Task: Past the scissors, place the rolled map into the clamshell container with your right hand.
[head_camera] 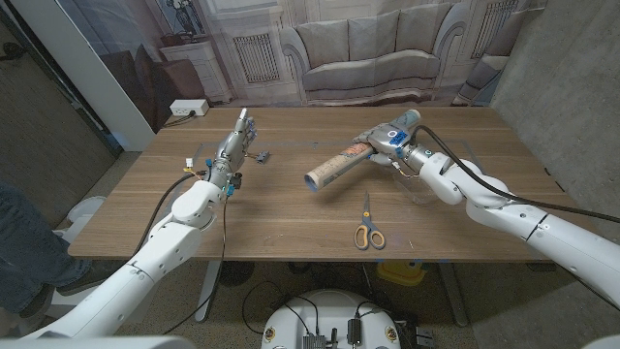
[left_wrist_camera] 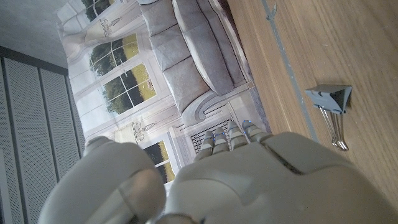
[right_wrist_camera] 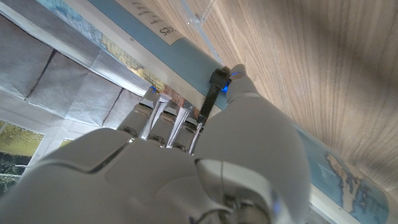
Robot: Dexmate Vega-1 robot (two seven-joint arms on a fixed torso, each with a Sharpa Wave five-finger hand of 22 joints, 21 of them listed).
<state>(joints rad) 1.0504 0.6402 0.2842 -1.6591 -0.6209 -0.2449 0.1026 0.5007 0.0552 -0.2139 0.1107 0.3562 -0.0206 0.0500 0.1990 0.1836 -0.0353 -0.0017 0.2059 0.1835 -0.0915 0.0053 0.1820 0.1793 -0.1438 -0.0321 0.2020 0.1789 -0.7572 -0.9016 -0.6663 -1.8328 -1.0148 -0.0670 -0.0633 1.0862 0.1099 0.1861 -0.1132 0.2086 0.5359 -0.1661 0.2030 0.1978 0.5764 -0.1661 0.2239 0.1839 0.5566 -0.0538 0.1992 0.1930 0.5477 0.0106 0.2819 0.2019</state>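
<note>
the right hand (head_camera: 392,142) grips the rolled map (head_camera: 336,167) near its far end, above the right-centre part of the wooden worktop (head_camera: 291,223). the map is tilted: the gripped end is high, and the open tube end points down and toward the robot's left. whether that low end touches the worktop cannot be told. in the right wrist view the fingers (right_wrist_camera: 163,112) wrap across the map (right_wrist_camera: 186,59), whose pale blue printed surface runs diagonally behind the hand (right_wrist_camera: 205,168).

the scissors (head_camera: 367,225) lie flat on the worktop, on the robot's side of the map and apart from it, orange handles toward the robot, blades pointing away. the clamshell container (head_camera: 418,184) is clear plastic; part of it shows just beside and under the right forearm. a clear plastic edge (right_wrist_camera: 200,15) shows in the right wrist view; its lid position cannot be told.

the left hand (head_camera: 236,141) is over the left part of the worktop, fingers extended away from the robot and holding nothing. a grey binder clip (head_camera: 260,155) lies just beside it, toward the worktop's centre. in the left wrist view the clip (left_wrist_camera: 331,106) lies on the worktop, wire handles folded together, apart from the hand (left_wrist_camera: 249,180). a strip of tape (left_wrist_camera: 287,56) runs along the wood near the clip.
</note>
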